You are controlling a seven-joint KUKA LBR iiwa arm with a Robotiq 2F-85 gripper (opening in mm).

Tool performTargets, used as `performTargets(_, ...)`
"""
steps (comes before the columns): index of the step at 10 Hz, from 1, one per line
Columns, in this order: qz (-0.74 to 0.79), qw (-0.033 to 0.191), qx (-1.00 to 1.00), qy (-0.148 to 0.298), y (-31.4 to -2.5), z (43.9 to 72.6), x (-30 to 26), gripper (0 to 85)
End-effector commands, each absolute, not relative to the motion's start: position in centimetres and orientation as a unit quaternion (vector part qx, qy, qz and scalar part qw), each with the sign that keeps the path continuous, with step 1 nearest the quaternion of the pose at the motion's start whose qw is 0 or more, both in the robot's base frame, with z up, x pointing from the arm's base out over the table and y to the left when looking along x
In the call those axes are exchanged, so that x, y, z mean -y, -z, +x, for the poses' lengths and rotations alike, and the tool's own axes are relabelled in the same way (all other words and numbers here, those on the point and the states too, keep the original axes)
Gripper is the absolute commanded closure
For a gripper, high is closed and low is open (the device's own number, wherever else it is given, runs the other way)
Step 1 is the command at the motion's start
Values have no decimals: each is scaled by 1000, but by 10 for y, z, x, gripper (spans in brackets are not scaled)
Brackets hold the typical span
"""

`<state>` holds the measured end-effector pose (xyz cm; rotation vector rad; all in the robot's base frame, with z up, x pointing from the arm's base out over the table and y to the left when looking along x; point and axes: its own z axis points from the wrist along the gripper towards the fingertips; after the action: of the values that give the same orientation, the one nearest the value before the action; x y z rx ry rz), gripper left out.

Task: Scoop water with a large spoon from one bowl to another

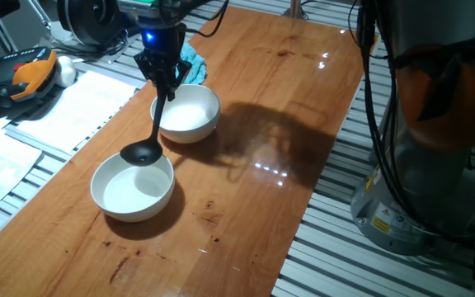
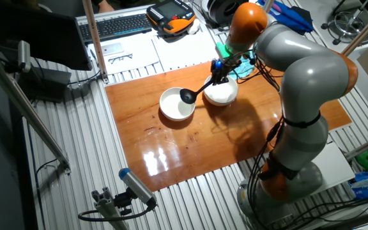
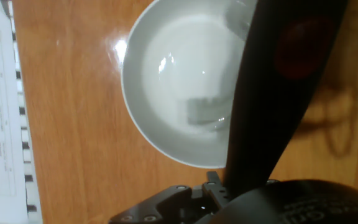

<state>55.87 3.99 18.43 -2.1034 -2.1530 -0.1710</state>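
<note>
My gripper (image 1: 164, 73) is shut on the top of the large spoon's thin handle (image 1: 160, 111), above the far white bowl (image 1: 190, 114). The black spoon hangs tilted, and its round scoop (image 1: 141, 153) hovers at the far rim of the near white bowl (image 1: 133, 190). In the other fixed view the gripper (image 2: 220, 71) stands over the right bowl (image 2: 224, 93), with the scoop (image 2: 187, 96) over the left bowl (image 2: 174, 106). The hand view shows the handle (image 3: 272, 93) crossing a bowl (image 3: 166, 81) of water (image 3: 197, 112) with faint reflections. Whether the scoop holds water is hidden.
A teal cloth (image 1: 195, 58) lies just behind the far bowl. Papers (image 1: 64, 107) and an orange-black handset (image 1: 23, 74) sit off the table's left edge. The robot's base (image 1: 427, 165) stands right of the wooden table (image 1: 270, 124).
</note>
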Motion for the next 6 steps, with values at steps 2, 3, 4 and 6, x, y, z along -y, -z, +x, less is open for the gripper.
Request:
performTargets(2, -704, 68, 704, 69, -184, 559, -40, 850)
performTargets(3, -706, 67, 702, 72, -183, 558, -42, 850)
performTargets(4, -707, 65, 700, 74, -180, 557, -49, 850)
performTargets(6, -706, 64, 702, 75, -175, 557, -60, 850)
